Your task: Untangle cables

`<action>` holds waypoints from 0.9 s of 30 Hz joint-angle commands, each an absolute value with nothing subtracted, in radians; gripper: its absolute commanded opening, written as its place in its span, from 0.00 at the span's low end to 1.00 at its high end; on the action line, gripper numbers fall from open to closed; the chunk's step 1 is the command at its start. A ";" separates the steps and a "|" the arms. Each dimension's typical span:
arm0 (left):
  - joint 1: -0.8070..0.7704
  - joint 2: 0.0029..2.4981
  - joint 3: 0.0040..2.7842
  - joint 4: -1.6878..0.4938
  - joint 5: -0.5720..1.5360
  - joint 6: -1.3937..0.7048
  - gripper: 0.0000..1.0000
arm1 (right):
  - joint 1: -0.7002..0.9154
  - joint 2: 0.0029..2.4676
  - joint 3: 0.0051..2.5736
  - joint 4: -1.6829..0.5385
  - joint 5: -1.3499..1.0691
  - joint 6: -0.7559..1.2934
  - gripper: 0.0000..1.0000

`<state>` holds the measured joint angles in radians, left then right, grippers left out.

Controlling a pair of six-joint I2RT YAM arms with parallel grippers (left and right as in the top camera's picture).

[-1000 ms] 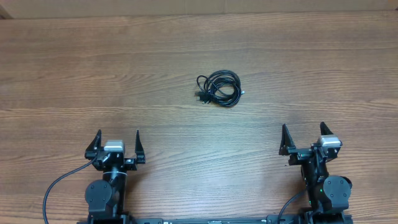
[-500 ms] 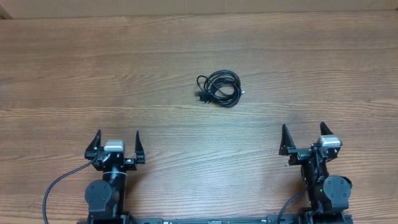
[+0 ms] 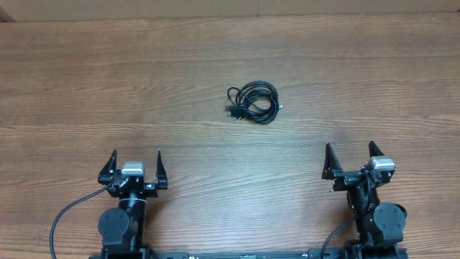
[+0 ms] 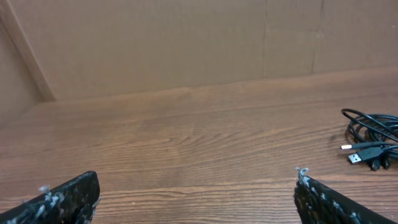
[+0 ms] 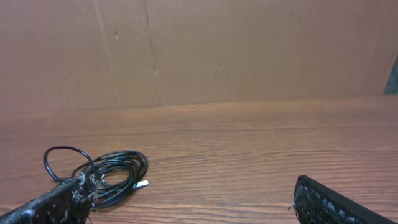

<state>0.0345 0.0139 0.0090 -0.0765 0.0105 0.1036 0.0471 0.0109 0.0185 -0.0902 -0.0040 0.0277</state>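
Observation:
The cables lie as one small black coiled bundle on the wooden table, a little right of centre toward the far side. My left gripper stands open near the front left, well short of the bundle, with nothing between its fingers. My right gripper is open at the front right, also apart from it. In the left wrist view the cables show at the far right with plug ends. In the right wrist view the cables lie at lower left, a silver plug tip pointing right.
A brown cardboard wall stands along the table's far edge. The thick black arm cable loops at the front left by the left arm's base. Bare wood surrounds the bundle on all sides.

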 commanded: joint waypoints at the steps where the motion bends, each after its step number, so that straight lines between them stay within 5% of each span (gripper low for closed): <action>1: 0.039 0.019 0.005 -0.078 0.019 0.066 0.99 | 0.044 0.003 0.008 -0.081 -0.009 0.059 1.00; 7: 0.039 0.028 0.005 -0.075 -0.023 0.064 1.00 | 0.044 0.003 0.008 -0.076 -0.004 0.061 1.00; 11: 0.039 0.028 0.017 -0.059 0.127 -0.004 1.00 | 0.044 0.003 0.010 -0.076 -0.089 0.083 1.00; 16: 0.039 0.052 0.157 -0.236 0.120 -0.027 1.00 | 0.044 0.003 0.065 -0.114 -0.137 0.141 1.00; 27: 0.039 0.379 0.527 -0.393 0.191 -0.061 1.00 | 0.044 0.102 0.318 -0.239 -0.167 0.184 1.00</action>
<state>0.0345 0.2779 0.4202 -0.3714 0.1234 -0.0280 0.0471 0.0505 0.2317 -0.2127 -0.1371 0.1589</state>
